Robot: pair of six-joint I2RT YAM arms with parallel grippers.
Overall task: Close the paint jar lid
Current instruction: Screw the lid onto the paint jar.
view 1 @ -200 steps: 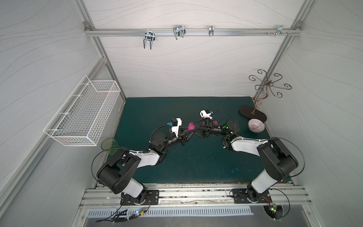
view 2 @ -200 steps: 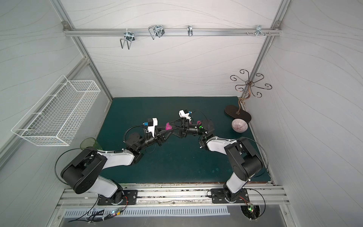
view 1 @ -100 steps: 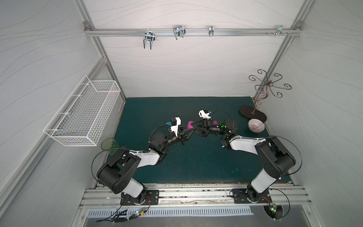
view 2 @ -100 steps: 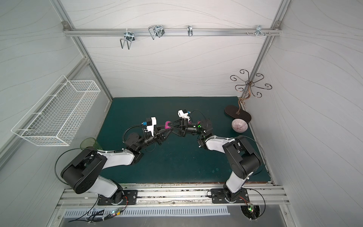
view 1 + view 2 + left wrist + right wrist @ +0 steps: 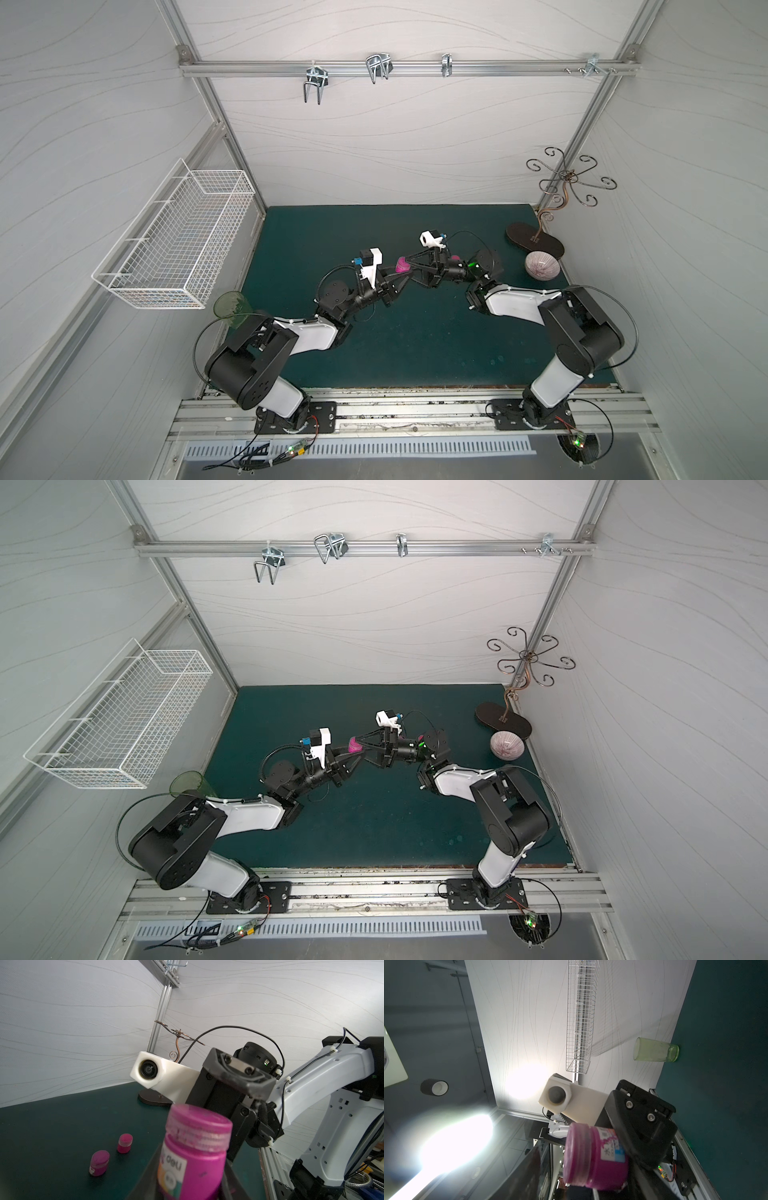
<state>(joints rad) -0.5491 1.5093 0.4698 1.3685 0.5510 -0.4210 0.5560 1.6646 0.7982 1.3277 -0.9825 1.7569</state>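
The left fingers (image 5: 145, 1180) are clenching the jar (image 5: 193, 1159) by its body and holding it off the surface (image 5: 52, 1126), likely so that its lid (image 5: 199, 1126) is facing the right fingers (image 5: 527, 1172) for twisting. The right fingers are standing parted beside the lid, one showing a clear gap, so they are gripping nothing, probably readying a fresh hold. The lid is sitting on the neck; whether tight, I cannot tell. Three magenta jars are showing: this one and two smaller jars (image 5: 99, 1162) (image 5: 124, 1143) resting beyond the left fingers.
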